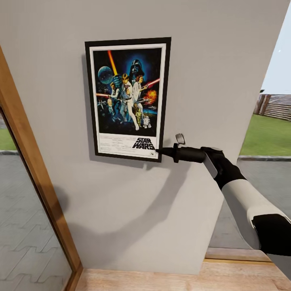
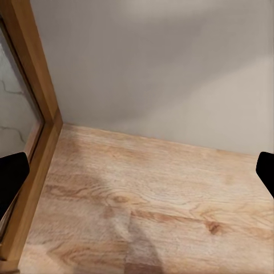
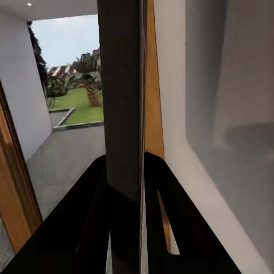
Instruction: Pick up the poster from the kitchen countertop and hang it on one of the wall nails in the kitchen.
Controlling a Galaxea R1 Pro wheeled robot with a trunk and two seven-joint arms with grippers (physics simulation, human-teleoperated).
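against the grey wall (image 1: 226, 60), upper centre of the head view, the poster (image 1: 127, 99) sits upright. right gripper (image 1: 158, 152) pinches its lower right frame corner, fingers (image 3: 94, 217) clamped on the edge. risk: if no nail bears it, release drops it. legible: "star wars". left gripper (image 2: 137, 171) hangs spread, empty, over wood floor (image 2: 148, 205).

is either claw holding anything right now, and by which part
The right claw is shut on the black-framed Star Wars poster at its lower right corner, against the grey wall. The left claw holds nothing.
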